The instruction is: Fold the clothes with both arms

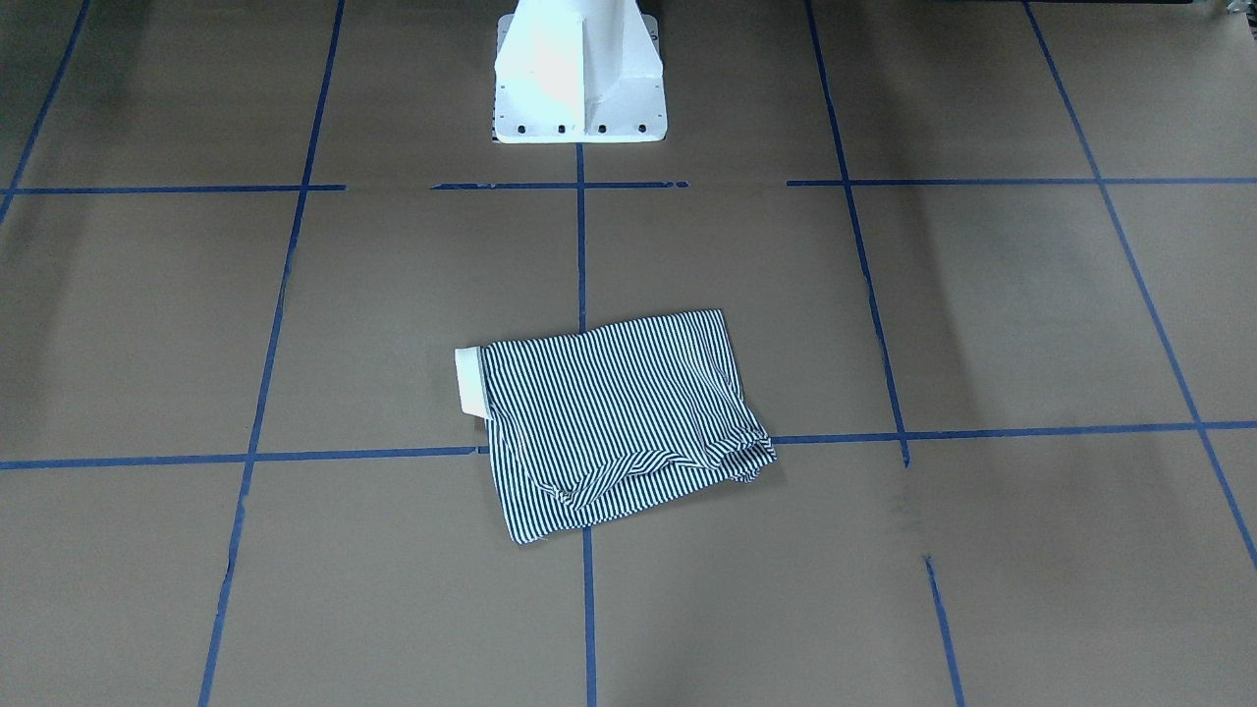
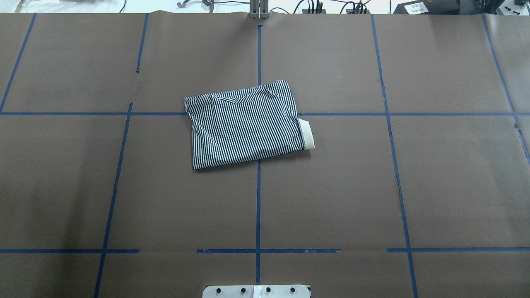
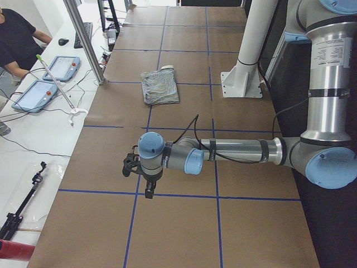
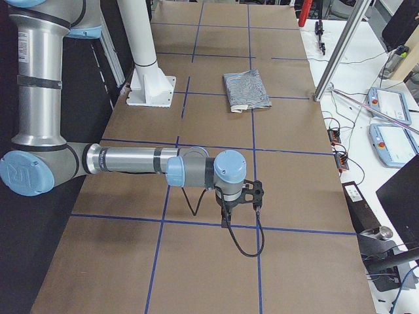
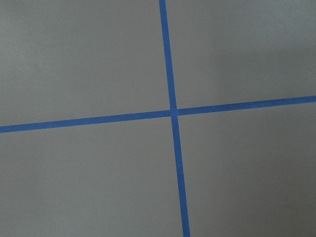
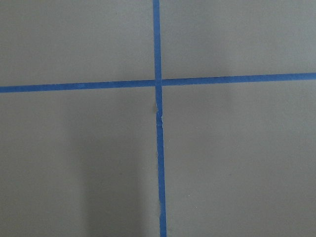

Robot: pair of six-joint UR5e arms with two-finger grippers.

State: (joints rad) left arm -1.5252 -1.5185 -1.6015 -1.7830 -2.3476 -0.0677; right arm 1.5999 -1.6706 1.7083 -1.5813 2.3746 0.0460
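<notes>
Striped polo shirt [image 2: 246,124], short-sleeved, thin navy-and-white stripes: lies folded into a compact flat rectangle at mid-tabletop. It sits across the centre line of blue tape [image 2: 258,207], on the side away from the white pedestal base [image 2: 256,291]. Slightly more of it lies left of that line.

Left to right, from behind the robot:
- Left arm [image 3: 234,151], grey metal with light blue joint caps. Its black two-finger left claw [image 3: 149,190] points down above a tape crossing on the brown paper-covered tabletop [image 2: 414,186], well apart from the shirt. Nothing hangs from it. How far it is open I cannot tell; its wrist camera shows only paper and tape.
- Shirt: long axis runs along the tabletop's length, a little skewed. The left end is a plain fold and the edge away from the robot is rumpled. The cream-white collar [image 2: 307,134] pokes out at the right end.
- Right arm [image 4: 131,160], mirror pose. The right claw [image 4: 226,219] points down over another crossing, also well apart and carrying nothing. Its opening cannot be told either.

Judgement: the fold looks finished or nearly so. Any tidy-up needs each claw to travel inward along the tabletop's length, one to each short end. The left arm is marginally nearer; the right would meet the collar end.
</notes>
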